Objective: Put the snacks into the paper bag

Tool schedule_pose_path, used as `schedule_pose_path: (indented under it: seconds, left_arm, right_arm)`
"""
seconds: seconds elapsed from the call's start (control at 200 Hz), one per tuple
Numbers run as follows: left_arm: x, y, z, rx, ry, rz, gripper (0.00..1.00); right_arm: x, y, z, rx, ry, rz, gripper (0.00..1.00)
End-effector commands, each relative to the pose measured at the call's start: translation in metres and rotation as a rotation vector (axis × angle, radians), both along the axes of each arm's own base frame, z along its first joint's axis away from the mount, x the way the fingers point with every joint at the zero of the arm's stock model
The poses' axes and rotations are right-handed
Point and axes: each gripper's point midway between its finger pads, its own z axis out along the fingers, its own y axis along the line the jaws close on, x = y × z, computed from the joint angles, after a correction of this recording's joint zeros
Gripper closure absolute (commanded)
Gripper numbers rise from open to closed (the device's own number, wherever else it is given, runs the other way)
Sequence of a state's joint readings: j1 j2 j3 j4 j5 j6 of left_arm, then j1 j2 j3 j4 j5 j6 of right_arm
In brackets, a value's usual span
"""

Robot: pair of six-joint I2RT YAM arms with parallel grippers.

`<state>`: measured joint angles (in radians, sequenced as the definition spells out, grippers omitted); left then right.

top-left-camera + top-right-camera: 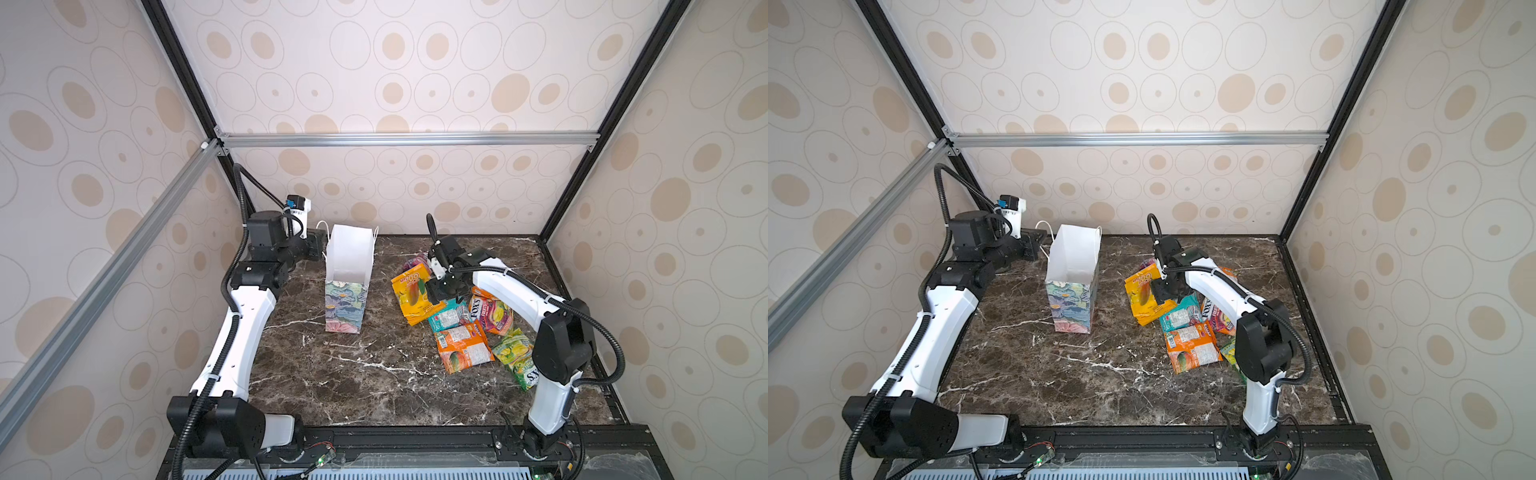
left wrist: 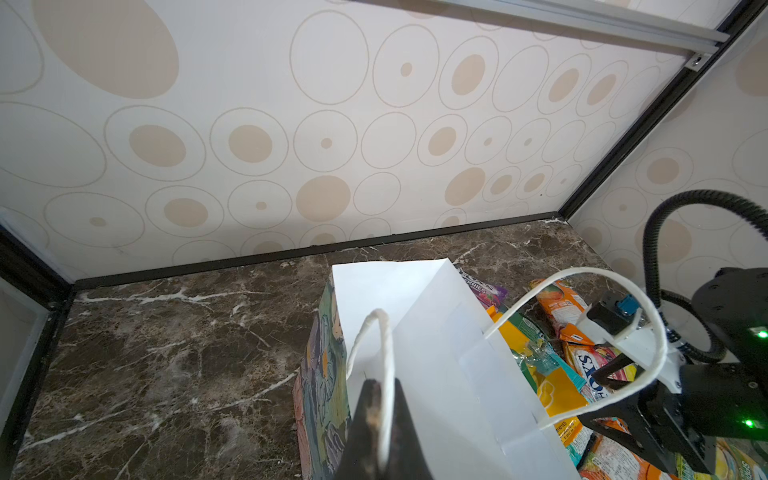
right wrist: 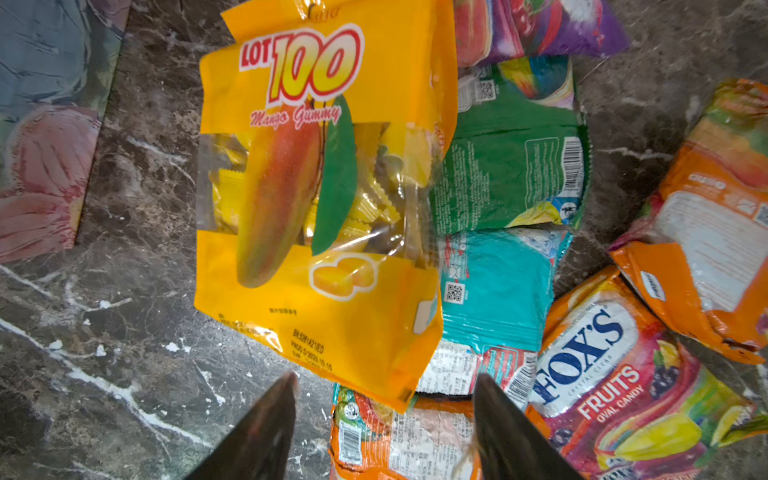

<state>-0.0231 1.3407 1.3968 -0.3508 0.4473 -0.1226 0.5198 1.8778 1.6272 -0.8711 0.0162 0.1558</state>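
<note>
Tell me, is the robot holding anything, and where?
Left end effector pinches the cord handle of the paper bag. Right end effector is open above the snacks, holding nothing.

One cord handle (image 2: 384,345) of paper bag (image 2: 432,374) between tight left jaws; snacks (image 2: 561,390) beyond.

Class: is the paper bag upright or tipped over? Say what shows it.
Upright: the paper bag stands on its base, mouth open, white inside showing.
</note>
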Motion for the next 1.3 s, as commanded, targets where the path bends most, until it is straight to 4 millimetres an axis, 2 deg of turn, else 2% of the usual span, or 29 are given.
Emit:
schedule_pose_path:
  seconds: [0.0, 0.31, 0.53, 0.675, 0.795, 0.91, 1.075, 1.296]
  left_arm:
    - [-0.001, 0.002, 0.011, 0.017, -0.045, -0.009, 1.0]
    - [-0.001, 0.001, 0.011, 0.016, -0.044, -0.009, 1.0]
    - [-0.001, 0.001, 0.013, 0.017, -0.048, -0.009, 1.0]
    - [-0.002, 0.003, 0.014, 0.022, -0.053, 0.0, 1.0]
    - [-0.003, 0.004, 0.015, 0.021, -0.058, 0.004, 1.0]
    - [-0.002, 0.003, 0.015, 0.019, -0.057, -0.001, 1.0]
    - [-0.003, 0.003, 0.014, 0.018, -0.054, -0.003, 1.0]
    - [-0.004, 0.002, 0.016, 0.018, -0.059, -0.004, 1.0]
  right_arm:
    - [0.004, 0.001, -0.01, 0.021, 0.017, -0.013, 0.32]
    - [0.004, 0.004, -0.034, 0.019, 0.058, -0.018, 0.42]
    - [0.004, 0.003, -0.043, 0.028, 0.073, -0.04, 0.49]
    - [0.001, 0.001, -0.047, 0.033, 0.076, -0.067, 0.64]
    - [0.0, 0.001, -0.048, 0.046, 0.073, -0.087, 0.82]
    - [0.0, 0.001, -0.046, 0.049, 0.071, -0.093, 1.0]
    - [-0.001, -0.001, -0.035, 0.059, 0.049, -0.104, 1.0]
    - [0.001, 0.007, -0.003, 0.131, 0.004, -0.102, 1.0]
